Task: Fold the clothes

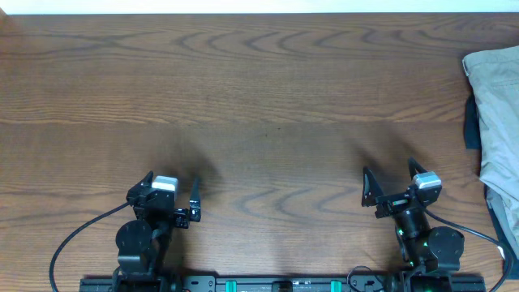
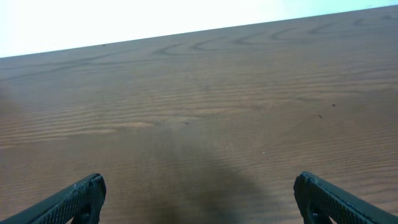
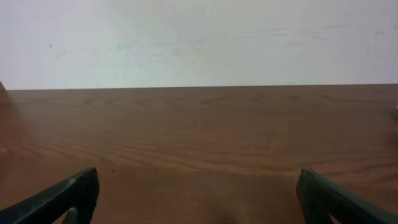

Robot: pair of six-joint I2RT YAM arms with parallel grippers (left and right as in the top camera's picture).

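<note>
The pale khaki shorts (image 1: 496, 89) lie in a heap at the far right edge of the wooden table (image 1: 259, 97), partly cut off by the frame. My left gripper (image 1: 172, 180) is open and empty near the front left, far from the shorts. My right gripper (image 1: 389, 168) is open and empty near the front right, well to the left of the shorts. In the left wrist view the open fingers (image 2: 199, 190) frame bare wood. In the right wrist view the open fingers (image 3: 198, 186) also frame bare wood. The shorts do not show in either wrist view.
A dark navy cloth (image 1: 469, 123) peeks out from under the left edge of the heap. A pale wall (image 3: 199, 37) stands behind the table's far edge. Both arm bases and their cables sit at the front edge.
</note>
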